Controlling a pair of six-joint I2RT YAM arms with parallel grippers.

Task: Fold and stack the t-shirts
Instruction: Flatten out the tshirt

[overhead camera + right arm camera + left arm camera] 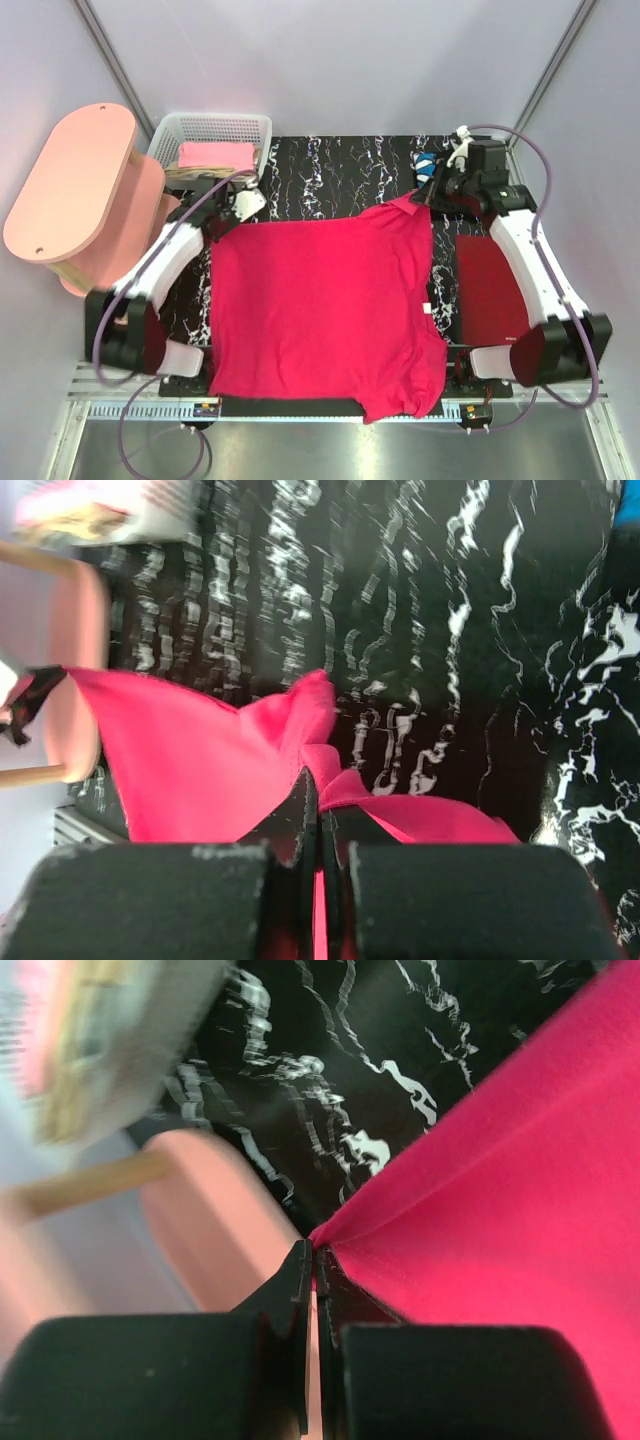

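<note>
We see the left gripper [242,204] pinching the soft crimson-red cloth t-shirt [320,310] at 10 o'clock, the right gripper [422,196] pinching it at 1 o'clock.

Top camera: fixed high above and behind the arm bases, tilted down and forward, far enough back to take in the whole table [330,165].

Left wrist camera: just behind the left gripper [314,1256], sighting along its fingers, very near the cloth.

Right wrist camera: same seat behind the right gripper [318,786], equally near.

Shared by all three: far edge of the crimson-red t-shirt [320,300] and the marbled tabletop.
</note>
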